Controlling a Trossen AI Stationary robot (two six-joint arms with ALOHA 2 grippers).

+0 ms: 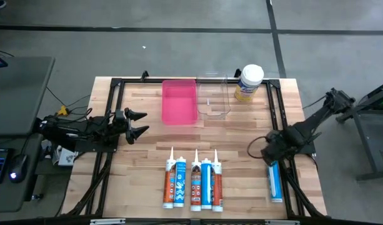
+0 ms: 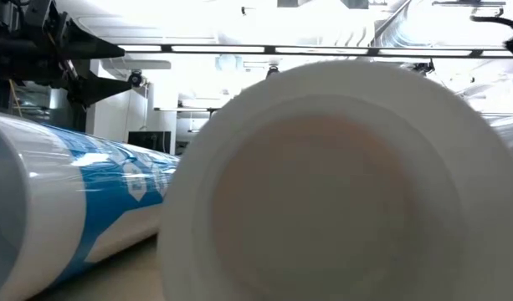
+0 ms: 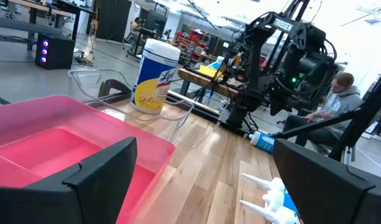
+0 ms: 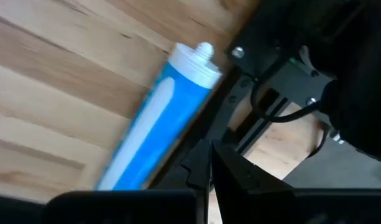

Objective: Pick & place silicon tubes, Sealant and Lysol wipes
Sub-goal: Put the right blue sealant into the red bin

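Right gripper (image 1: 271,152), fingers pressed together, holds nothing, above a blue-and-white tube (image 1: 275,182) lying along the table's right edge. Left gripper (image 1: 136,124) spread. Five nozzled cartridges (image 1: 193,181) point away, parallel. One yellow-labelled Lysol wipes canister (image 1: 248,82) upright, far edge.

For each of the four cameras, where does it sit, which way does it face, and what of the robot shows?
High: overhead, straight down on the table; both arms show, left tool open, right tool shut over a blue tube.
Low: table height, blocked by a white tube base; dark arm parts at the top corners.
Left wrist: faces the pink bin, Lysol wipes and right arm; own fingers show.
Right wrist: looks down at the blue tube; own shut fingers show.
Shared: high and left wrist both show the wipes.
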